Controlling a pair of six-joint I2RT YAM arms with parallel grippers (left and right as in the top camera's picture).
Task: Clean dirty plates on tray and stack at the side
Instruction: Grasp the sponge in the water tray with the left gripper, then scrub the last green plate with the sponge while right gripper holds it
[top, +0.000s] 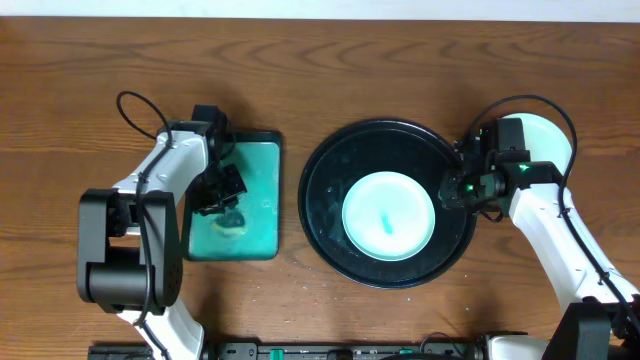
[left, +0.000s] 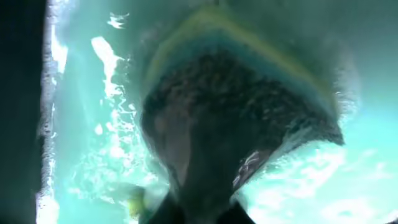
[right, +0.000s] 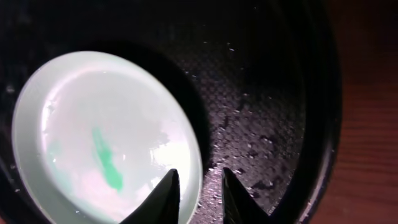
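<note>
Jaws first: the left gripper (top: 222, 196) has its jaws pinched tight on the sponge (left: 236, 112), down in the wet teal container (top: 262, 160) left of the tray (top: 330, 170). The right gripper (right: 199, 171) has its jaws a narrow gap apart, one finger over the right rim of the plate (top: 388, 215) and one over the tray floor. Whether they actually clamp the rim I cannot tell.

That plate lies flat near the middle of the tray and carries a teal smear, so it is not yet cleaned. A second pale plate (top: 550, 135) sits on the table beyond the tray's right edge, partly hidden by the right arm; it looks like the start of the stack, though how many lie there is unclear.

By my reading, at least one plate is done, and the tray plate needs wiping and then stacking.
</note>
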